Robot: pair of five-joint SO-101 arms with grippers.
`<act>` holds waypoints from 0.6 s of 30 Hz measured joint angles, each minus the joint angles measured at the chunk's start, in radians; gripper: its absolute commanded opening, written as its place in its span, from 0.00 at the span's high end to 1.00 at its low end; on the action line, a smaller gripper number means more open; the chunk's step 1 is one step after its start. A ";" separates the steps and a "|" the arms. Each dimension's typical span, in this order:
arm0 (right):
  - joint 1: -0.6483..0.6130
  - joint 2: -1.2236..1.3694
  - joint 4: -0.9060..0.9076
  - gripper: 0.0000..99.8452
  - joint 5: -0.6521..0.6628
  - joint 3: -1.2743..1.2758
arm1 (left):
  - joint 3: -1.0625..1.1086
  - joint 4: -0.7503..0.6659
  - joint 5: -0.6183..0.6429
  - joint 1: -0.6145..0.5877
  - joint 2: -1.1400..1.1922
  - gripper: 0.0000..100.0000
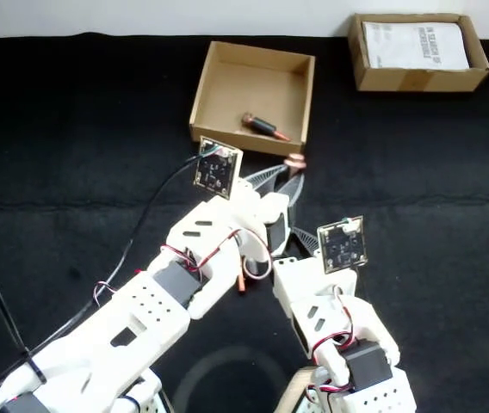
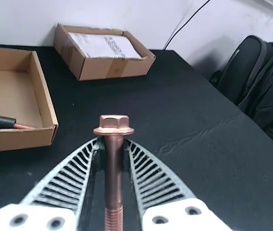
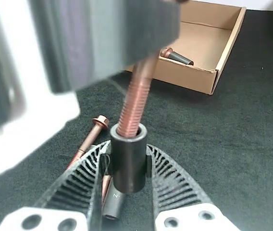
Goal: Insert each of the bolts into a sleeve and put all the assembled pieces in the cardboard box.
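A copper-coloured bolt (image 2: 113, 178) is pinched between the ribbed fingers of the left gripper (image 2: 112, 142), with its flanged hex head standing clear beyond the fingertips. In the high view that head is seen just beside the near wall of the cardboard box (image 1: 213, 86). A dark sleeve (image 3: 128, 166) is clamped upright by the right gripper (image 3: 127, 153), and the threaded end of the held bolt is seen entering the sleeve's open top. One assembled piece (image 1: 262, 126) is lying inside the cardboard box, close to its near wall. On the black surface (image 1: 417, 181), a loose bolt (image 3: 87, 139) is lying just beside the right gripper, and a second sleeve (image 3: 111, 204) is lying under that gripper's fingers; a small pale marking on this sleeve cannot be made out. A second box (image 1: 417, 79) is placed at the far edge of the surface, well apart from the grippers, and a printed sheet (image 1: 415, 45) is lying in it. Lines of dark print are carried on the sheet, but they are too small to be read.
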 measured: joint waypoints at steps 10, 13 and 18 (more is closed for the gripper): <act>0.000 0.002 0.002 0.99 0.000 0.003 | 0.103 0.069 0.058 0.040 -0.095 0.99; 0.005 0.002 0.002 0.99 0.000 0.002 | 0.104 0.106 0.058 0.043 -0.110 0.99; 0.005 0.002 0.002 0.99 0.000 0.002 | 0.104 0.173 0.061 0.063 -0.133 0.99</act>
